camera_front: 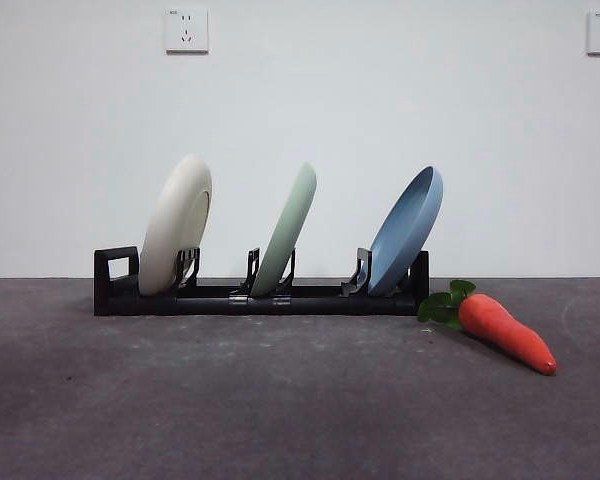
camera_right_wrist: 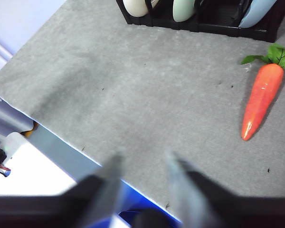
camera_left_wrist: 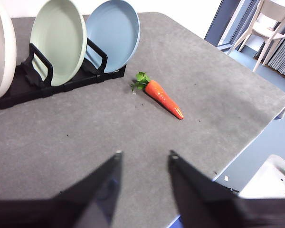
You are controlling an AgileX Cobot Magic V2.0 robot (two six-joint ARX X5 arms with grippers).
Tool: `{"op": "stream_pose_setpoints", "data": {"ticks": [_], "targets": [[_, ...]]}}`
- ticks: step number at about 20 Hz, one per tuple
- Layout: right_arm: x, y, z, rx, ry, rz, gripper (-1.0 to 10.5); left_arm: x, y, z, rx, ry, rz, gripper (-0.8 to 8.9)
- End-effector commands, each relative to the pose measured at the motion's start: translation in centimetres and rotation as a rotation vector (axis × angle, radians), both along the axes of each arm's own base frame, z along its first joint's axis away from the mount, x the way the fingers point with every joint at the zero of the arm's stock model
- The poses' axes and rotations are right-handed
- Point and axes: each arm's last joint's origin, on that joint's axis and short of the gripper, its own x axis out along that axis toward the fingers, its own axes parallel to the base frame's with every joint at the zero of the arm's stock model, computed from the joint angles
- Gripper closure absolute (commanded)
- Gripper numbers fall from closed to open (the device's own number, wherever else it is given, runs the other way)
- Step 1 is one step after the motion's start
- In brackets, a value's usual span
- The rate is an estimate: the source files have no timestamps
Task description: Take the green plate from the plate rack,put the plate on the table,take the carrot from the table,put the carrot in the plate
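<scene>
- green plate (camera_front: 286, 232) is held upright in the middle slot of plate rack (camera_front: 260, 296).
- carrot (camera_front: 504, 332) is laid on table (camera_front: 280, 400) beside the rack's end.
- left gripper (camera_left_wrist: 143, 156) and right gripper (camera_right_wrist: 142, 159) are seen parted, nothing gripped.

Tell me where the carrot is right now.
In the front view the carrot lies on the table at the right, leaves beside the rack end under the blue plate.
</scene>
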Motion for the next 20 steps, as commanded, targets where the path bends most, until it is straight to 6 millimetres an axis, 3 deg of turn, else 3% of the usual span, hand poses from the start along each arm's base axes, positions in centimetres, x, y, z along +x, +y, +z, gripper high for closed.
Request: {"op": "stream_pose_setpoints", "data": {"ticks": [1,6,11,16,20], "targets": [[0.0,0.0,0.2,-0.006,-0.016,0.005,2.9,0.0,0.0,0.2,0.006,-0.025,-0.002,2.60],[0.0,0.0,0.2,-0.006,-0.017,0.005,2.9,1.3,0.0,1.1,-0.027,-0.020,0.008,2.60],[0.5,0.1,0.0,-0.008,0.003,0.005,2.9,4.1,-0.5,3.7,-0.030,-0.070,-0.025,2.60],[1.5,0.2,-0.2,-0.013,0.045,0.006,2.9,9.0,-2.7,6.1,0.001,-0.097,-0.074,2.61],[2.2,0.3,-0.4,-0.014,0.057,0.006,2.9,14.0,-6.7,6.8,0.038,-0.136,-0.057,2.63]]}}
